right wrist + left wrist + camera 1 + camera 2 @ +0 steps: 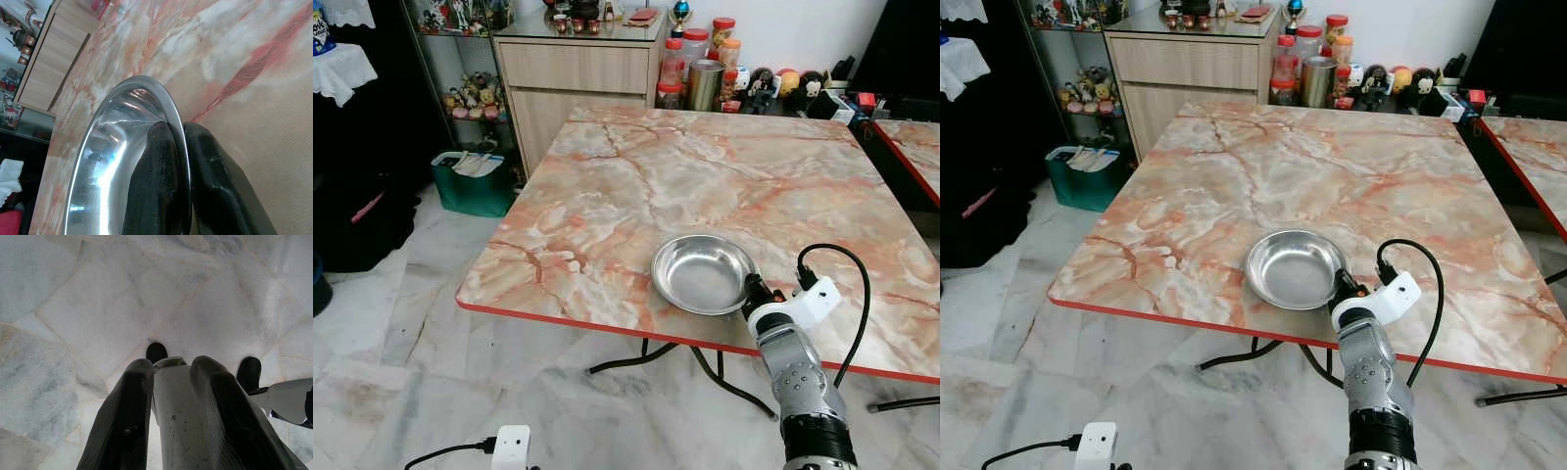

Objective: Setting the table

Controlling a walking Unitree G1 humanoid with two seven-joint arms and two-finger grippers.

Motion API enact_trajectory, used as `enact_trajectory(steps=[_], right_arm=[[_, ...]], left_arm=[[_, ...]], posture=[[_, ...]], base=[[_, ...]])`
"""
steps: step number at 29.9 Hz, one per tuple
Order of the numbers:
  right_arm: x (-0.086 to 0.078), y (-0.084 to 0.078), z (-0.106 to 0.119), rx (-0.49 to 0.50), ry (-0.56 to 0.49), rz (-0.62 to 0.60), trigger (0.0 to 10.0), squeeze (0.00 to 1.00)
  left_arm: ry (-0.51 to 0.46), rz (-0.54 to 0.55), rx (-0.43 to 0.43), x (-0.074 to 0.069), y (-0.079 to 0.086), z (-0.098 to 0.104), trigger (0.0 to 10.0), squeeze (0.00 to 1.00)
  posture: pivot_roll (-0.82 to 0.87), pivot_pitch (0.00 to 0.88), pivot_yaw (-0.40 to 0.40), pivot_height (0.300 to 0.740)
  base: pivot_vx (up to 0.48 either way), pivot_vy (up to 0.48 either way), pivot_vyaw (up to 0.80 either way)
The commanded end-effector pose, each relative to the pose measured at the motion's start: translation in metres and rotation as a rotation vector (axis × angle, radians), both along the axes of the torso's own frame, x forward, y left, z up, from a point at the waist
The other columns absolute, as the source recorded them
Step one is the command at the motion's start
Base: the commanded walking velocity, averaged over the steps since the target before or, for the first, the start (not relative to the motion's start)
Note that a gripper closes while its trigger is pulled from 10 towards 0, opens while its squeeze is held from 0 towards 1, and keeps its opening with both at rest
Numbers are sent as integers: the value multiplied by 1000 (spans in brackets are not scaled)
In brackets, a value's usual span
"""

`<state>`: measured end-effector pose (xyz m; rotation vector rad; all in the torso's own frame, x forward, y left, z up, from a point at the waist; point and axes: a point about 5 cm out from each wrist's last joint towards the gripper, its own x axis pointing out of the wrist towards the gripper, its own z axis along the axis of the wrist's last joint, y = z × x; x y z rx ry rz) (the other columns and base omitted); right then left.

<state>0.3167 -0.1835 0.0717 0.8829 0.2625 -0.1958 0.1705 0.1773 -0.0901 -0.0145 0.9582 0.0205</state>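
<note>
Your right gripper (178, 161) is pinched shut on the near rim of the bowl (702, 272), which sits on the table (607, 196) close to its front edge, so a thin-rim slip or backward tug could tip it off.

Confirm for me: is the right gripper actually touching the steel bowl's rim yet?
Touching. The right wrist view shows the right gripper closed on the steel bowl, one finger inside its rim and one outside, with no gap.
</note>
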Motion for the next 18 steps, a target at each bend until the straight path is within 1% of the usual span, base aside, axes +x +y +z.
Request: enact_trajectory(steps=[1, 5, 8, 11, 15, 18], right_arm=[[-1, -2, 2, -7, 1, -15, 10000, 0], [0, -4, 3, -34, 0, -19, 10000, 0], [1, -9, 2, -57, 21, -49, 10000, 0], [1, -10, 2, -55, 26, -59, 10000, 0], [-3, -16, -2, -25, 48, -110, 10000, 0], [-3, -16, -3, -26, 51, -109, 10000, 0]], left_arm=[[9, -15, 14, 0, 2, 0, 10000, 0], [9, -13, 15, 0, 2, 0, 10000, 0], [9, -12, 15, 1, 2, 0, 10000, 0], [8, -12, 15, 1, 2, 0, 10000, 0], [7, -9, 15, 1, 3, 1, 10000, 0], [7, -9, 15, 2, 3, 1, 10000, 0]], posture=[[60, 0, -15, 732], [59, 0, -15, 732], [61, 0, -15, 732], [62, 0, -15, 732], [61, 0, -13, 732], [60, 0, -12, 732]], base=[[0, 0, 0], [0, 0, 0], [0, 0, 0], [0, 0, 0], [0, 0, 0], [0, 0, 0]])
